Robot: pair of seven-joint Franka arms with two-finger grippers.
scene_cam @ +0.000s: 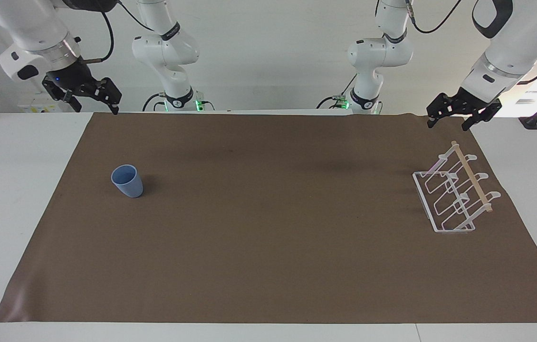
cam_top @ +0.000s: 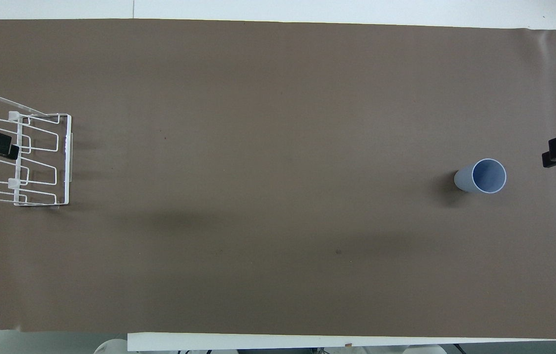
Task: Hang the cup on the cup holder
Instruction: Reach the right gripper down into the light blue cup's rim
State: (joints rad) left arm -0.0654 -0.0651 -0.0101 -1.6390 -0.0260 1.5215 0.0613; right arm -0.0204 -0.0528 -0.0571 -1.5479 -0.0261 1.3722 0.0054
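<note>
- Cup [scene_cam: 127, 181] upright on brown mat [scene_cam: 268, 266], mouth up, toward right arm's end of table; nothing touching it.
- Cup holder [scene_cam: 454, 194] at left arm's end, well apart from cup; prongs bare, wooden rod [scene_cam: 472, 176] along its top.
- Right gripper [scene_cam: 91, 97] raised over mat's edge nearest the cup, jaws parted, empty.
- Left gripper [scene_cam: 454, 115] raised near the holder, jaws parted, empty.
- Handling guess: light, stiff, smooth plastic, tapered, likely slippery; pinch across the rim or upper wall.
- Overhead view cuts both grippers at frame edges; left one overlaps the holder there. Prong count hard to make out.

Bare brown mat [scene_cam: 268, 228] surrounds the upright cup [scene_cam: 127, 181], well apart from the cup holder [scene_cam: 454, 194].
</note>
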